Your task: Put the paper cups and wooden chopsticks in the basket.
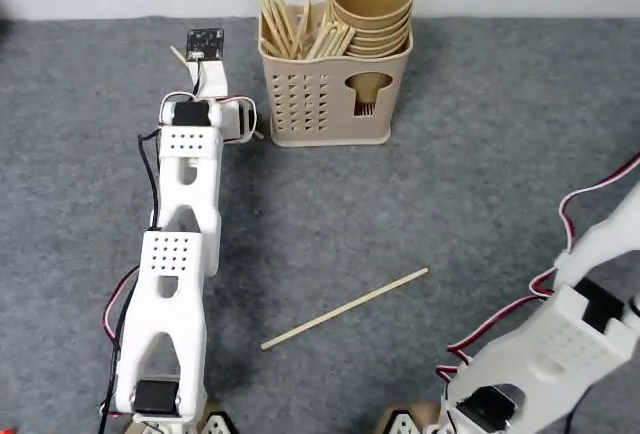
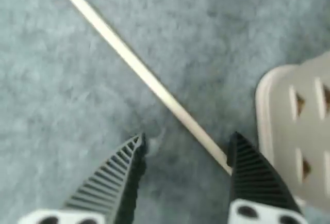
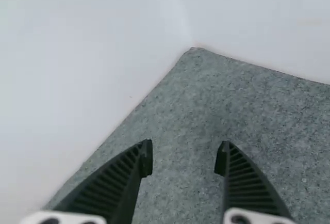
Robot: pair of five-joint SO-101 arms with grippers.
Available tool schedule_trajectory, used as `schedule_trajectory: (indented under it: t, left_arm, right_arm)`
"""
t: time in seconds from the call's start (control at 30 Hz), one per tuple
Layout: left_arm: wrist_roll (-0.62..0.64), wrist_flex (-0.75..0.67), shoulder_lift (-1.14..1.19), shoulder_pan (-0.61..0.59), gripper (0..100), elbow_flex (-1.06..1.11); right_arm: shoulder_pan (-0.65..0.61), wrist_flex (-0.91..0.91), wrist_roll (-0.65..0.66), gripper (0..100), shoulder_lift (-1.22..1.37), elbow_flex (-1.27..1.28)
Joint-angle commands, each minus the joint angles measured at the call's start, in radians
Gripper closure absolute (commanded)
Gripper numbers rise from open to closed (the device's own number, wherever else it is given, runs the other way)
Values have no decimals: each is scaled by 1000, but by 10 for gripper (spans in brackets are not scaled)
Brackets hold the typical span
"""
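Paper cups (image 1: 372, 4) and most chopsticks (image 1: 290, 24) already stand in the basket (image 1: 325, 104). Two are left on the desk (image 1: 480, 154): one chopstick (image 2: 139, 69) beneath the spread left pincer (image 2: 188, 152) beside the basket, another chopstick (image 1: 345, 308) mid-desk. Right pincer (image 3: 183, 164) gapes, empty.

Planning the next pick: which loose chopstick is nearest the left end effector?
The chopstick beside the basket, under the left end effector; the other chopstick lies mid-table.

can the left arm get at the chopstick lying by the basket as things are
Probably yes. The left gripper hangs open just over the chopstick, which lies bare on the carpet with nothing on top of it. The basket wall stands close beside one finger, so closing could be a bit cramped.
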Motion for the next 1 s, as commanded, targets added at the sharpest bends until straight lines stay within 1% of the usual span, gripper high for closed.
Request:
schedule_trajectory:
  t: [0.0, 0.1, 0.17, 0.27, 0.37, 0.6, 0.67, 0.83, 0.9, 0.97]
  left_arm:
    - [21, 117, -43, -37, 750, 1]
    - [121, 153, -35, -66, 782, 1]
    - [152, 163, -35, -78, 850, 1]
    - [152, 158, -40, -84, 986, 1]
    - [152, 157, -44, -86, 986, -13]
    - [149, 155, -35, -80, 988, -180]
    - [149, 144, -43, -80, 988, -182]
    - [153, -28, -114, -118, 988, -180]
    - [153, -124, -150, -127, 988, -180]
    - [153, -250, -187, -137, 988, -180]
  right_arm:
    - [4, 4, -9, 790, -16, -9]
    - [4, 4, -9, 790, -16, -9]
    - [4, 4, -9, 790, -16, -9]
    - [4, 4, -9, 790, -16, -9]
    - [2, 2, -9, 790, -16, -9]
    - [2, 1, -9, 790, -13, -9]
    - [2, 1, -9, 790, -13, -9]
    - [4, 2, -9, 790, -13, -9]
    - [4, 4, -9, 790, -13, -9]
    - [2, 4, -9, 790, -12, -9]
